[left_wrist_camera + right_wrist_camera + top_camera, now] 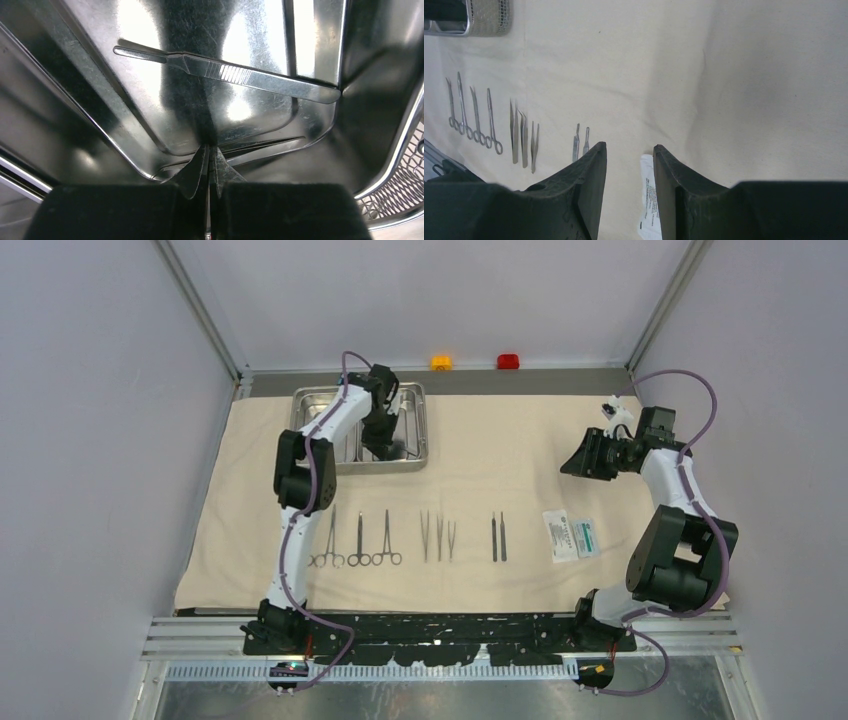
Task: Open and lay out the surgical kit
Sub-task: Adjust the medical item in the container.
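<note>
Emptying the tray (312, 405), one tool at a time
Left gripper (209, 167) is pinched shut on nothing inside the tray, just short of the flat handle (235, 75); we'd open up and straddle it. Right gripper (630, 165) is half-open, empty.

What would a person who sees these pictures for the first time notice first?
Probably the neat row of slim metal instruments along the near part of the large beige cloth wrap. Next, the left gripper, shut, down inside the shiny steel two-compartment tray, near one flat steel tool.
</note>
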You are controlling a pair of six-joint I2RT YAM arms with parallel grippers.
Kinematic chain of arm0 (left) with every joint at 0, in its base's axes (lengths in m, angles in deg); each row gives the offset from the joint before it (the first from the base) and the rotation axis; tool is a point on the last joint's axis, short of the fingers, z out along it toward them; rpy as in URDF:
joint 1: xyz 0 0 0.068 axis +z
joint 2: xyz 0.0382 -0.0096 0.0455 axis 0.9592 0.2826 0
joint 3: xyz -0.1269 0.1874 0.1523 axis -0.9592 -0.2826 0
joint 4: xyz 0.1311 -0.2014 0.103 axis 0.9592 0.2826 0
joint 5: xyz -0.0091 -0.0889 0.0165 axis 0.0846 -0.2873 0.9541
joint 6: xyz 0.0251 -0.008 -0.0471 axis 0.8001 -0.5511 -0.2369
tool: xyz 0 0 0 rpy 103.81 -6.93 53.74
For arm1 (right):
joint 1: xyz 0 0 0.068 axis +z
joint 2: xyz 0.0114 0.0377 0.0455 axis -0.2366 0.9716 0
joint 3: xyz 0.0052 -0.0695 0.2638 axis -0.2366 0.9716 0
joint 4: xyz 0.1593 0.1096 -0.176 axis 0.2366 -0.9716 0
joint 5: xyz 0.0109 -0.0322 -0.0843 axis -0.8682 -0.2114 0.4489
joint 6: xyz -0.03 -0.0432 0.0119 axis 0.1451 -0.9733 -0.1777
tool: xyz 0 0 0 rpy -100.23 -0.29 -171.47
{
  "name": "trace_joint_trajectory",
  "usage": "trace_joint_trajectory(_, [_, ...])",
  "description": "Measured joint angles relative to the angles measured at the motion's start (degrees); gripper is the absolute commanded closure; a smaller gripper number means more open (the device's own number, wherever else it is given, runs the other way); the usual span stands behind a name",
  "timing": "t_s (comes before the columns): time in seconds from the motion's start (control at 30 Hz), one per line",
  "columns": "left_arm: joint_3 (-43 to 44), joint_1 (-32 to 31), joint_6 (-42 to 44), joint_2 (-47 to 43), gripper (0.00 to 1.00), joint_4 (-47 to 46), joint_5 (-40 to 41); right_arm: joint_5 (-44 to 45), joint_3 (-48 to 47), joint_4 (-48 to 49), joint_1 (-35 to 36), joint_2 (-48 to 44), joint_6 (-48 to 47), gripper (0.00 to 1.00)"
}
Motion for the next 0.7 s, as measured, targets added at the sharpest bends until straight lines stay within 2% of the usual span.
trace_joint_trajectory(0.4, [3.3,0.6,0.5,1.6,1.0,1.4,0.0,0.1,-0.1,0.0,0.0,1.4,-0.4,0.55])
trace_joint_trajectory(0.7, [7.3,0.9,1.7,2.6,1.0,-5.6,2.4,0.3,-0.2,-0.1,0.0,3.0,-0.4,0.55])
